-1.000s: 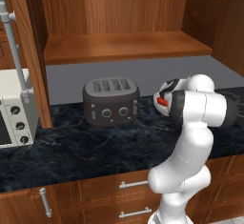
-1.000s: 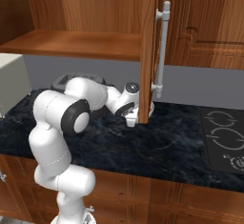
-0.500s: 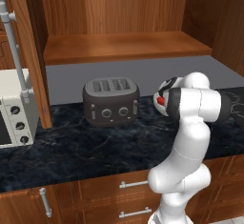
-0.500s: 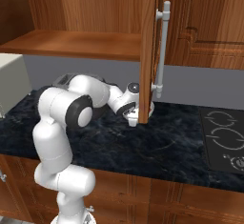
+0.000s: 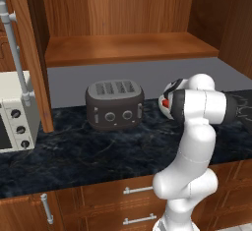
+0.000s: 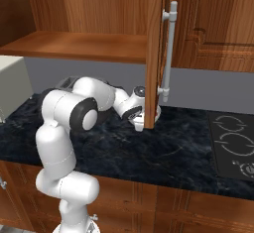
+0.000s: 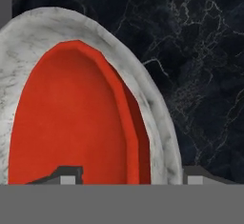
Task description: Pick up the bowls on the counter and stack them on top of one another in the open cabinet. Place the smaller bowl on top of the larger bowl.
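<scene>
The dark marble-veined counter point(image 5: 98, 151) is running the length of the room, with a grey wall behind it. The toaster point(image 5: 115, 104) is sitting on it, and everything else is placing itself around that. Left of the toaster a pale oven point(image 5: 12, 112) is standing at the counter's end. Above it the open cabinet point(image 5: 128, 45) is showing its bare wooden shelf board. Right of the toaster the arm is reaching low, and the gripper point(image 7: 128, 175) is hanging over the bowls. The red bowl point(image 7: 71, 123) is sitting inside the speckled bowl point(image 7: 157, 123), both on the counter. One fingertip point(image 7: 66, 174) is standing inside the red bowl and the other outside the speckled rim, jaws apart; whether they are touching is unclear. Below, drawer fronts point(image 5: 133, 195) are lining the base.
</scene>
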Tool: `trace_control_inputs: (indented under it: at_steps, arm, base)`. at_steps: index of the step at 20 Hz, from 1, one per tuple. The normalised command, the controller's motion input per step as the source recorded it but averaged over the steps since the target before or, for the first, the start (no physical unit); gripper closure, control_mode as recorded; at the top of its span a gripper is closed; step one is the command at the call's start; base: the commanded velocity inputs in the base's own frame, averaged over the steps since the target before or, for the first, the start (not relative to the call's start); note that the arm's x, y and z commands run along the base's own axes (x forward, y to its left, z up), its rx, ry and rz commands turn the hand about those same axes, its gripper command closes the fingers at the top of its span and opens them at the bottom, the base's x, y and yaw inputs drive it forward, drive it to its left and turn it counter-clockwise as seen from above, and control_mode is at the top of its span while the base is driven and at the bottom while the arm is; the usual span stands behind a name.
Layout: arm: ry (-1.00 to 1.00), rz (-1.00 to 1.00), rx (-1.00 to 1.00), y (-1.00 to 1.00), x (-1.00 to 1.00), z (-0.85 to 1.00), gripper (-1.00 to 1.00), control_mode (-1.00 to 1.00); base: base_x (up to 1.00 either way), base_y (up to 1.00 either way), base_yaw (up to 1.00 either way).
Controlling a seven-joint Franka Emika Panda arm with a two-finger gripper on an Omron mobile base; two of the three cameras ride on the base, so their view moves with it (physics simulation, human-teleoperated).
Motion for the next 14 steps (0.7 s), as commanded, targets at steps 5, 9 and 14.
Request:
trace_control_inputs:
  at_steps: [5, 9, 14]
  arm:
    - [0.00, 0.00, 0.00, 0.00, 0.02, -0.13, 1.00, -1.00]
    - [0.00, 0.00, 0.00, 0.00, 0.00, 0.00, 1.00, -1.00]
    - [-0.01, 0.00, 0.00, 0.00, -0.09, 0.00, 1.00, -1.00]
  base:
    - [0.00, 0.00, 0.00]
    - [0.00, 0.00, 0.00]
    - [0.00, 0.00, 0.00]
